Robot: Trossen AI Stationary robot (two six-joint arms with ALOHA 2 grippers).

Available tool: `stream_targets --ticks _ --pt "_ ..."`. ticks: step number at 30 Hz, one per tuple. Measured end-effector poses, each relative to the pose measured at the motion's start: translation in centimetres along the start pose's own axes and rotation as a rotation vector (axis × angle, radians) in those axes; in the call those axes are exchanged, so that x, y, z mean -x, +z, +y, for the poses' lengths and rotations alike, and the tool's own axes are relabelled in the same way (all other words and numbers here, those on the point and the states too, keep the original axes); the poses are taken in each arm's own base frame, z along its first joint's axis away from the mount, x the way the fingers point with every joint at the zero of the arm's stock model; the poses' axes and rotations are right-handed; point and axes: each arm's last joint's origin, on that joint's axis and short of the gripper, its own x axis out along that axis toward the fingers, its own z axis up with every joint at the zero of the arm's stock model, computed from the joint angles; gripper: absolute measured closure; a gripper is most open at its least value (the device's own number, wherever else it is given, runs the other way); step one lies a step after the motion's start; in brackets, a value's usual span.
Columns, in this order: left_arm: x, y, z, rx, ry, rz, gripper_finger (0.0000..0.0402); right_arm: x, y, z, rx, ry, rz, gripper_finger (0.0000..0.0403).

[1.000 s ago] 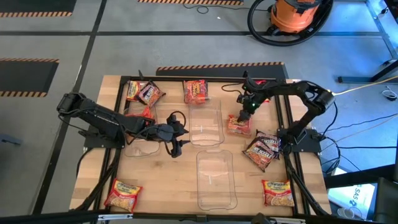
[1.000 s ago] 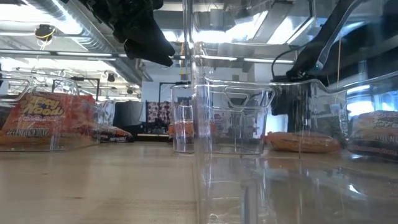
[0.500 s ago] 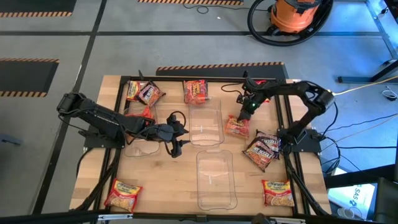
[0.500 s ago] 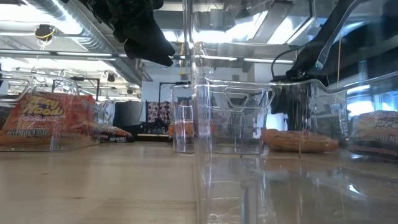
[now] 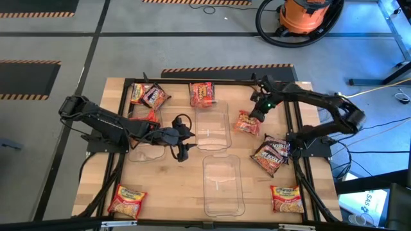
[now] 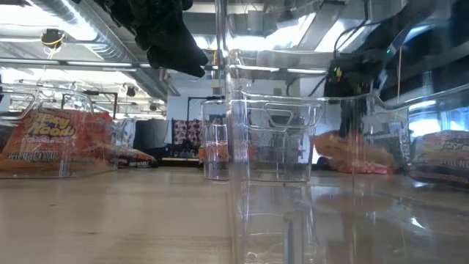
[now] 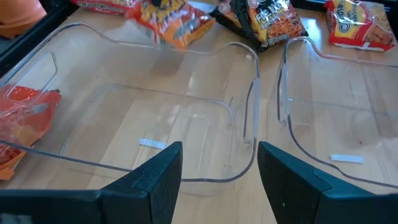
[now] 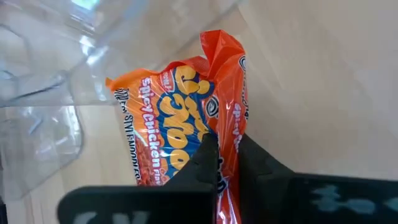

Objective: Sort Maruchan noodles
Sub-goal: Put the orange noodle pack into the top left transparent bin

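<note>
1. An orange crinkly plastic noodle packet printed "Spicy Chicken" hangs pinched at one edge in the right gripper, whose jaws are closed tight on the wrapper; in the high view it sits just beside the right wall of the clear plastic bin at the table's middle back.
2. A dark maroon packet overlapping an orange one lies near it towards the right edge of the wooden table.
3. A red-and-yellow packet lies at the front right corner, and a matching one at the front left corner.
4. An orange-red packet rests at the back edge, and a small cluster of packets sits at the back left.
5. A second clear bin stands in front of the first, and a third clear bin is at the left.
6. The left gripper hovers beside the middle bin's left wall, its jaws partly open and holding nothing.
</note>
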Motion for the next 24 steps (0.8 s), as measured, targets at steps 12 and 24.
stream_targets --ticks 12,24 --pt "-0.2 1.8 0.5 0.07 0.0 -0.157 0.0171 5.2 -0.2 5.1 0.103 -0.08 -0.263 0.0399" --pt "-0.5 3.0 1.9 0.223 0.014 -0.243 0.0077 2.9 2.0 12.2 0.384 -0.021 -0.479 0.0398"
